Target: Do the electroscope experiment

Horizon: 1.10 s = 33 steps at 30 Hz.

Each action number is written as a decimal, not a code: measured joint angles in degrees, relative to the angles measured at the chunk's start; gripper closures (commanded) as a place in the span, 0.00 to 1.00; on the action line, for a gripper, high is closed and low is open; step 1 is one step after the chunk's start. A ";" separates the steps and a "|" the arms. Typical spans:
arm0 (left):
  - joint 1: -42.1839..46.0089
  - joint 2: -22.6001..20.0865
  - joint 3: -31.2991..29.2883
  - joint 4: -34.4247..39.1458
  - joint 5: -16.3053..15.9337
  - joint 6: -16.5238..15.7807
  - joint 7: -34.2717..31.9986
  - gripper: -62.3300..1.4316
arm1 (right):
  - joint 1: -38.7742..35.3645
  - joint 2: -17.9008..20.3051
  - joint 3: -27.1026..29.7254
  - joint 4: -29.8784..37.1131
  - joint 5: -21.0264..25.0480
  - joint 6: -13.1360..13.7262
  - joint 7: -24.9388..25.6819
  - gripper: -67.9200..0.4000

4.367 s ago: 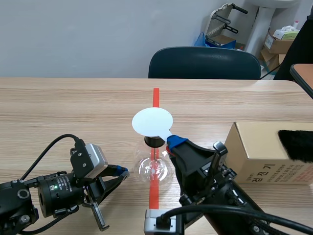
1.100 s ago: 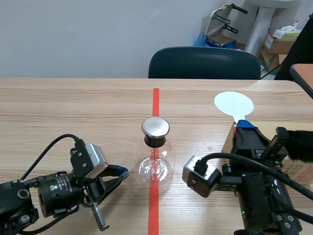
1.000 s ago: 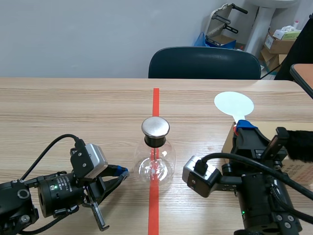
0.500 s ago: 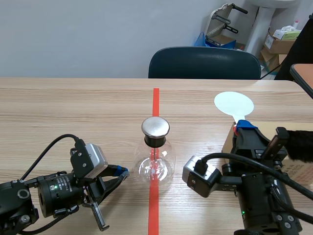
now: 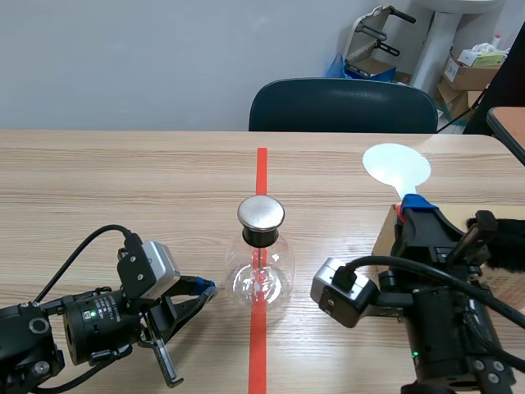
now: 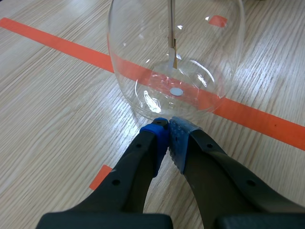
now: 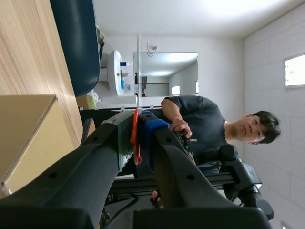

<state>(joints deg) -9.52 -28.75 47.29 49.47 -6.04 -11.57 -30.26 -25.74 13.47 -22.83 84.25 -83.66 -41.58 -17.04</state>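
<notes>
The electroscope is a round glass flask (image 5: 261, 281) with a metal disc (image 5: 261, 213) on its black neck, standing on the red tape line at the table's middle. My left gripper (image 5: 202, 288) lies low on the table, shut on nothing, its tips just short of the flask's (image 6: 176, 57) base; the left wrist view shows the rod and leaf (image 6: 172, 45) hanging inside. My right gripper (image 5: 415, 207) is raised at the right, shut on the red handle (image 7: 136, 136) of a white round paddle (image 5: 397, 167). That paddle is held flat over the box, well right of the metal disc.
A cardboard box (image 5: 388, 236) sits at the right behind my right arm, with black fur (image 5: 502, 249) on it. A dark chair (image 5: 343, 105) stands beyond the far table edge. A person (image 7: 200, 124) shows in the right wrist view's background. Bare wood lies left of the tape line (image 5: 261, 164).
Several seconds ago the white paddle hung over the electroscope's metal disc; it has since swung right, above the box. In the last half second it shifted slightly farther right. The left arm stayed still.
</notes>
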 measured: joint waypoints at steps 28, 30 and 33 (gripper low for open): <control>13.68 -20.94 -0.07 21.00 -1.05 -8.66 -16.81 0.55 | -10.47 -11.13 30.38 -2.91 10.84 0.11 39.10 0.98; 14.97 -22.73 -0.07 23.10 -2.29 -8.68 -16.87 0.55 | -10.08 -11.23 30.36 -4.11 10.84 0.17 39.10 0.98; 16.63 -25.27 -0.09 25.68 -4.13 -8.66 -17.57 0.54 | -8.68 -11.21 30.36 -5.90 10.43 0.20 39.06 0.98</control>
<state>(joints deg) 7.11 -54.02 47.20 75.16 -10.17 -20.23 -47.83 -34.41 2.26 7.53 78.35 -73.23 -41.39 22.02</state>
